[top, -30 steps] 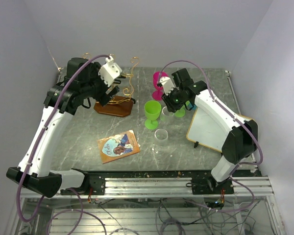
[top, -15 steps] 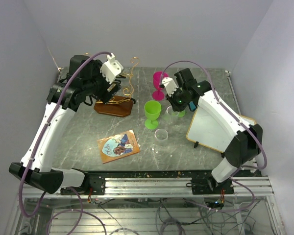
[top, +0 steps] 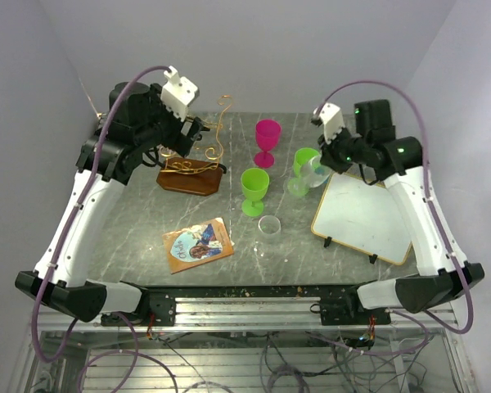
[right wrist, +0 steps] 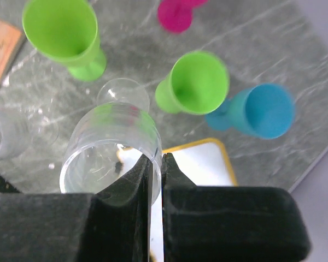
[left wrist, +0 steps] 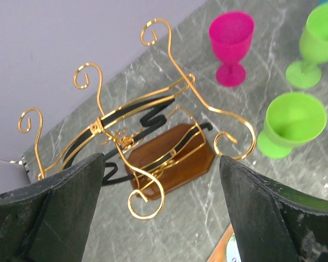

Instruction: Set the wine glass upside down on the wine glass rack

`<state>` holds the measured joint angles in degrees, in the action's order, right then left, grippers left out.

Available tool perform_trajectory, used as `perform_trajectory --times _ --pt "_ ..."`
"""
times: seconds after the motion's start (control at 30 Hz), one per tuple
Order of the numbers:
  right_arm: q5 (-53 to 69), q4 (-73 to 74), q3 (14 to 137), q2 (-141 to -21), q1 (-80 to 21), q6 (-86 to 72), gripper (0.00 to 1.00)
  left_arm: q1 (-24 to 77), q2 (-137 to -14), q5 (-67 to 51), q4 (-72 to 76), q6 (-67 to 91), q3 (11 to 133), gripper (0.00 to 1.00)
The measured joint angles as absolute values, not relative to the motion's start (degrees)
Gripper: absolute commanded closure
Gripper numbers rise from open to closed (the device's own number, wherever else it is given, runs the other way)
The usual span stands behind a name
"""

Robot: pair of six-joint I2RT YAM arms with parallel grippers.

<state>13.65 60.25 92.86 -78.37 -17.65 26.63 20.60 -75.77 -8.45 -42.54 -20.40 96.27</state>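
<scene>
The wine glass [right wrist: 109,147] is clear. My right gripper [right wrist: 157,158] is shut on its rim, one finger inside the bowl and one outside. It hangs tilted above the table [top: 315,172], its round foot [right wrist: 123,94] pointing away from the gripper [top: 331,157]. The wine glass rack [left wrist: 147,131], gold wire with curled tips on a brown wooden base [top: 190,177], stands at the back left with no glass on it. My left gripper [left wrist: 161,159] hovers open just above the rack [top: 203,147], touching nothing.
A pink goblet [top: 268,139], two green goblets [top: 254,188] [top: 304,162] and a blue one [right wrist: 259,109] stand upright mid-table. A small clear cup [top: 269,225] sits in front of them. A picture card [top: 198,244] lies front left, a white board [top: 364,217] at the right.
My right gripper closed on the clear glass's rim, lifted it off the table and carried it right and back, tilted. The left gripper rose slightly above the rack.
</scene>
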Motion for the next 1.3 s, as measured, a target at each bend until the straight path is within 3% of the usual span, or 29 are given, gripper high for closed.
perform_trajectory --times 0.43,1.07,1.17,1.3 --pt "18.3 49.6 112.7 -80.0 -16.5 20.4 1.0 17.9 -76.0 -17.7 -31.7 4.0 97.0 0.12" --pt "31.6 34.3 115.4 -88.8 -16.6 2.1 1.0 17.3 -84.4 -32.8 -18.3 20.9 92.8 0.18" --pt "32.8 34.1 116.0 -89.6 -16.7 1.0 1.0 18.8 -85.7 -33.1 -18.2 20.6 92.8 0.23" --pt "34.4 33.6 116.5 -89.9 -16.8 -0.1 1.0 20.0 -86.7 -33.4 -17.9 20.4 92.8 0.38"
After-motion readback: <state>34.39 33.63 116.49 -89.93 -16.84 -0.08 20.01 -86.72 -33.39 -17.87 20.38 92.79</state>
